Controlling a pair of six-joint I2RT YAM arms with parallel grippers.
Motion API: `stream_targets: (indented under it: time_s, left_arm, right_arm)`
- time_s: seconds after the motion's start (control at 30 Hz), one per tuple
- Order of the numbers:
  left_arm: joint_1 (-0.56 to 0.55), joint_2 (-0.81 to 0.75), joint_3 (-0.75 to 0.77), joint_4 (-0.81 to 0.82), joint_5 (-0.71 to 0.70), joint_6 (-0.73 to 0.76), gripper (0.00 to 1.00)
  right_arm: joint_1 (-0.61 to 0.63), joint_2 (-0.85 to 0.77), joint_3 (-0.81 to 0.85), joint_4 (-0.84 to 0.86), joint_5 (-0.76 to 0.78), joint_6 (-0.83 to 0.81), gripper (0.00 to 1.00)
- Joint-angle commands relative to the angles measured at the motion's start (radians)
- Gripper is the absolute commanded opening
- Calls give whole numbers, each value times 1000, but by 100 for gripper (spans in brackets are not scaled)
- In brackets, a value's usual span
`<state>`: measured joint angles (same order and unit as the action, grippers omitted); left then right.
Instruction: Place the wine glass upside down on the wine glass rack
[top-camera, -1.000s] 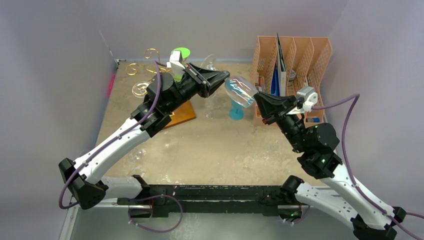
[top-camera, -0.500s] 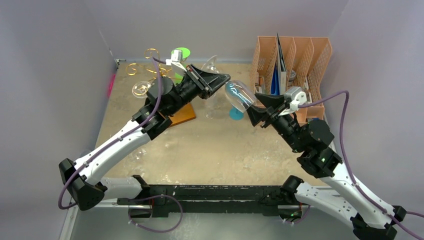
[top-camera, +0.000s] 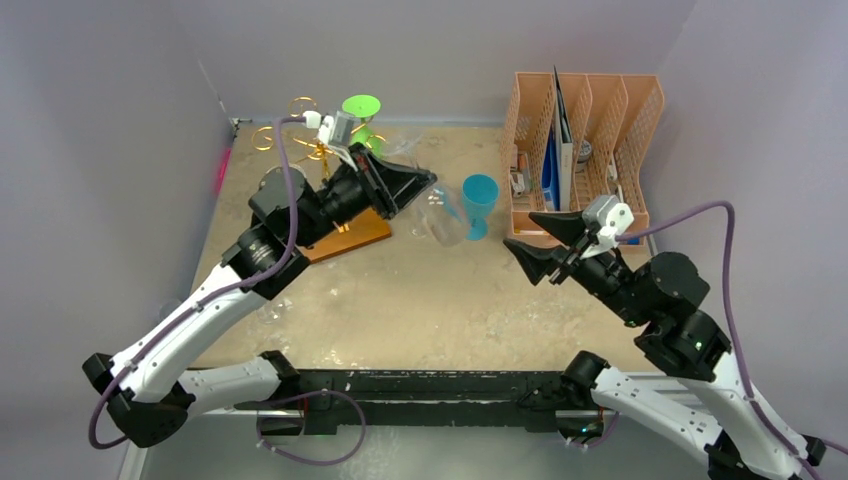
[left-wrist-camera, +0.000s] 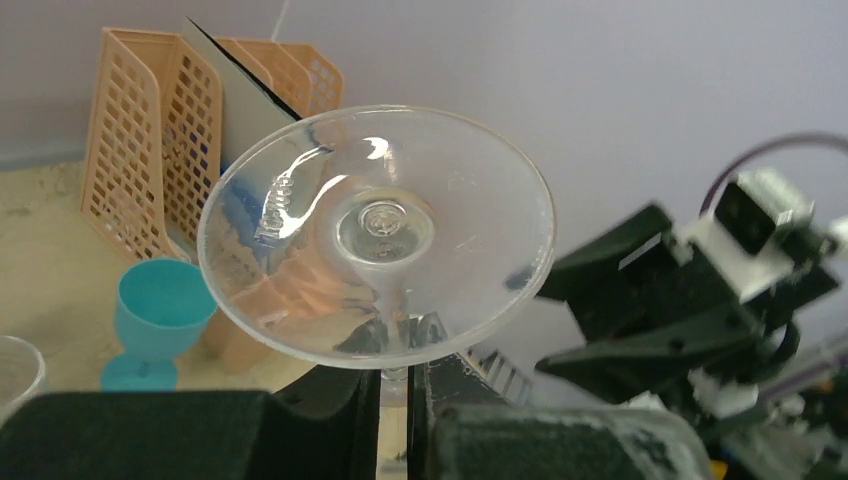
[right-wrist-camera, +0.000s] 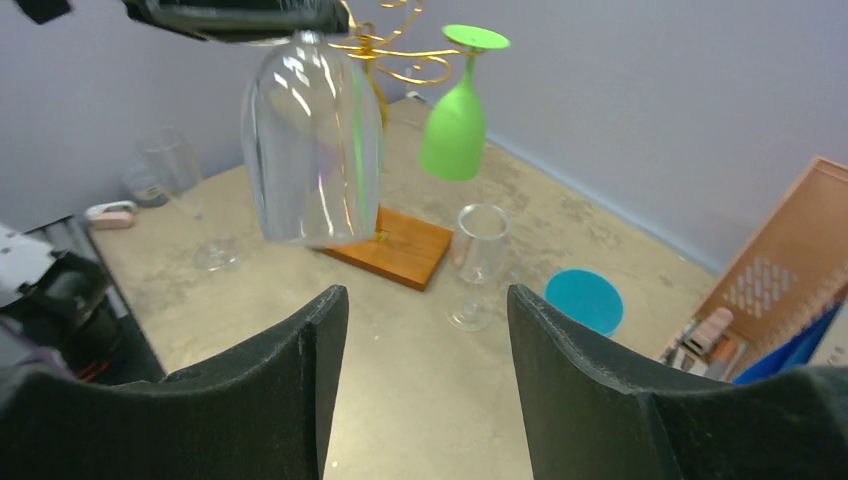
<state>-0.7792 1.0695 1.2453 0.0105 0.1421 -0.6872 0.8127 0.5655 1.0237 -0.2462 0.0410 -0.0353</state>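
Step in hand: I judged this to be the carry to the rack (top-camera: 300, 135), with the wine glass (right-wrist-camera: 312, 140) already turned bowl-down.
Doing it well: I would have kept the stem upright, brought it level with a free gold curl, and slid the stem in sideways so the foot came to rest on the wire. I would have stayed clear of the green glass (right-wrist-camera: 455, 120), which hung on the far right curl.
Left arm: it reached far and right across the table (top-camera: 400, 300), passing over the rack's wooden base (top-camera: 350, 232).
Left gripper (left-wrist-camera: 392, 385): its jaws were all but closed, pinching the clear stem close to the bowl (the foot filled most of my left wrist view).
Wine glass: it hung in the air just right of the rack, between the rack and the blue glass (top-camera: 480, 200), and touched nothing but my fingers.
Right arm: it was folded back toward the near right, beside the file holder (top-camera: 590, 130).
Right gripper (right-wrist-camera: 425, 300): its jaws stood wide apart with nothing between them, well apart from the glass.
Risk: I judged that the thin stem could slip or tilt if I swung fast.
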Motion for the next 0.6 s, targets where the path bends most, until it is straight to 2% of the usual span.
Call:
stream_targets:
  time_s: [0.0, 0.1, 0.23, 0.33, 0.43, 0.57]
  left_arm:
    - [-3, -61, 44, -153, 262, 314, 0]
    - [-3, -120, 20, -228, 315, 391, 0]
    - [-3, -183, -44, -238, 432, 463, 0]
    - [-3, -190, -66, -248, 488, 478, 0]
    - [-3, -204, -83, -296, 416, 485, 0]
    - [-3, -238, -147, -284, 227, 411, 0]
  right_arm:
    - [4, 57, 92, -76, -161, 17, 62]
    - [5, 105, 121, -8, -281, 94, 62]
    - [4, 181, 151, 97, -492, 203, 64]
    - [4, 237, 134, 191, -547, 273, 65]
    - [5, 280, 110, 281, -539, 333, 66]
    - [5, 328, 90, 357, -534, 380, 67]
